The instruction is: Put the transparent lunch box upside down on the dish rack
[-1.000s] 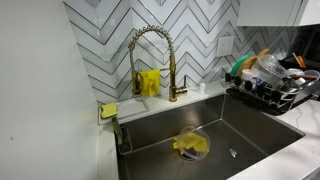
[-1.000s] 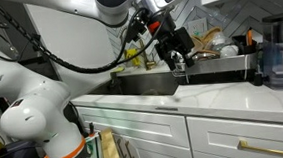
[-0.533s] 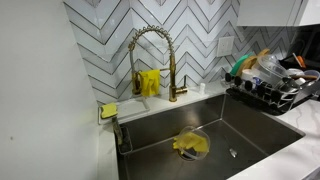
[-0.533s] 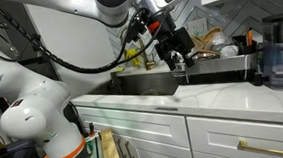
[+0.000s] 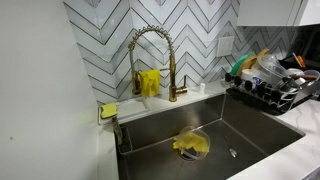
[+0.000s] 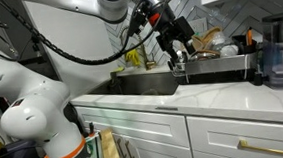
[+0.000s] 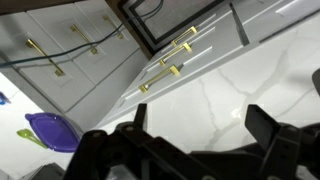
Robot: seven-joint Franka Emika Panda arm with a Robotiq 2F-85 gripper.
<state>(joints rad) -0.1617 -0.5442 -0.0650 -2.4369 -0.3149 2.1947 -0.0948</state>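
Note:
The black wire dish rack [image 5: 262,97] stands right of the sink and holds several dishes; it also shows in an exterior view [image 6: 217,66]. A clear plastic box [image 5: 271,66], the transparent lunch box, rests on top of the rack among the dishes. My gripper [image 6: 177,56] hangs over the counter, just beside the rack's near end. In the wrist view the two fingers [image 7: 200,130] are apart, with only white marble counter between them. The gripper is out of frame in the exterior view that faces the faucet.
A gold faucet [image 5: 150,55] rises behind the steel sink [image 5: 215,135]. A yellow cloth [image 5: 190,145] lies at the drain. A green item [image 5: 240,64] sticks up from the rack. A dark appliance [image 6: 276,65] stands past the rack. A purple item [image 7: 50,130] lies on the counter.
My gripper has risen slightly and tilted near the rack's end. The rack, the clear box and the sink look unchanged.

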